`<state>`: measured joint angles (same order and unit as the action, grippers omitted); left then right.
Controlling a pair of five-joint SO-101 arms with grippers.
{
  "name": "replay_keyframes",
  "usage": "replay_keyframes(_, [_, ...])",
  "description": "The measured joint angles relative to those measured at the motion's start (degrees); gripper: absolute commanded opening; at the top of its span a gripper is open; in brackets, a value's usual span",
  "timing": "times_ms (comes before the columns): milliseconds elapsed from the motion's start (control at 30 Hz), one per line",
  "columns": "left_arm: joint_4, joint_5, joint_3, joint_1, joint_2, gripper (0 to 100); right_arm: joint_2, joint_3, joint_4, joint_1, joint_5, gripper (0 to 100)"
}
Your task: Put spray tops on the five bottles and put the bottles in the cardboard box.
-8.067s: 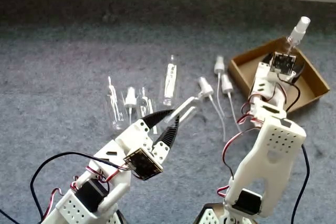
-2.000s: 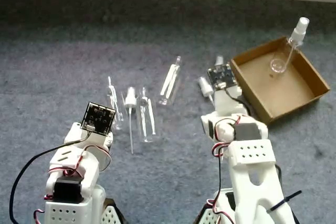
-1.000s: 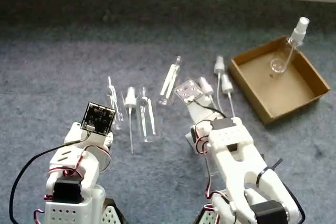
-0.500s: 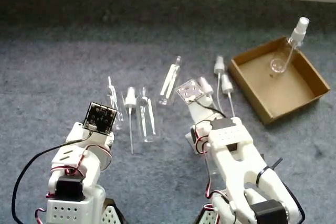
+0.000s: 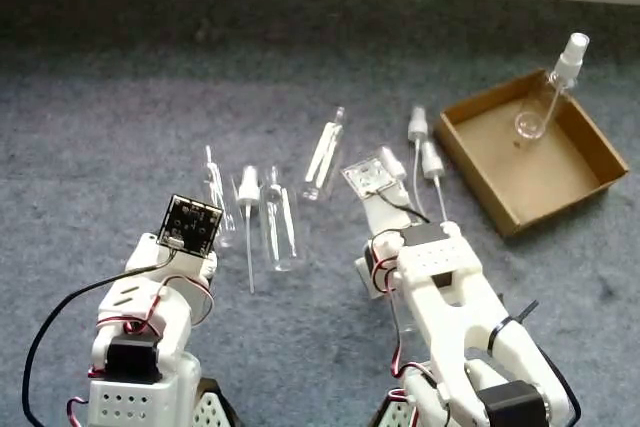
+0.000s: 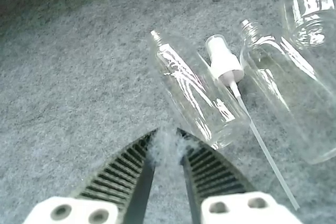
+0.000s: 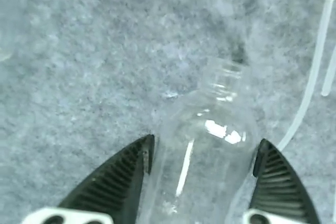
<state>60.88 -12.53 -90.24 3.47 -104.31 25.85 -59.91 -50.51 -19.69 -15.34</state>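
right fingers [image 7: 126, 169] spread astride bottle [image 7: 210, 145], arm shifted far | left fingers [image 6: 210, 169] together, moved too

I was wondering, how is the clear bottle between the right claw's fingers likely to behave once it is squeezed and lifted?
The clear bottle looks empty, so probably light. Its smooth, glossy round wall may slip or roll out of the open right claw. The fuzzy carpet should damp rolling somewhat.
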Motion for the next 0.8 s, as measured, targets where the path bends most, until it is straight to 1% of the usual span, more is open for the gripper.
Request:
replay_keyframes(100, [0.0,0.0,0.0,0.0,0.0,0,0.0,0.0,0.7,0.0,0.0,9.0])
replay_keyframes(233, [-0.2,0.0,0.0,0.0,0.0,0,0.0,0.7,2.2,0.0,0.0,8.4])
replay_keyframes(333, [-0.4,0.0,0.0,0.0,0.0,0,2.2,3.1,0.3,0.0,0.0,8.4])
replay_keyframes(567, [-0.4,0.0,0.0,0.0,0.0,0,17.7,9.1,-9.3,0.0,0.0,8.4])
replay_keyframes(733, [-0.4,0.0,0.0,0.0,0.0,0,31.1,9.3,-10.8,0.0,0.0,8.4])
replay_keyframes(800, [-0.4,0.0,0.0,-1.2,0.0,0,36.6,9.3,-11.6,0.0,0.0,8.4])
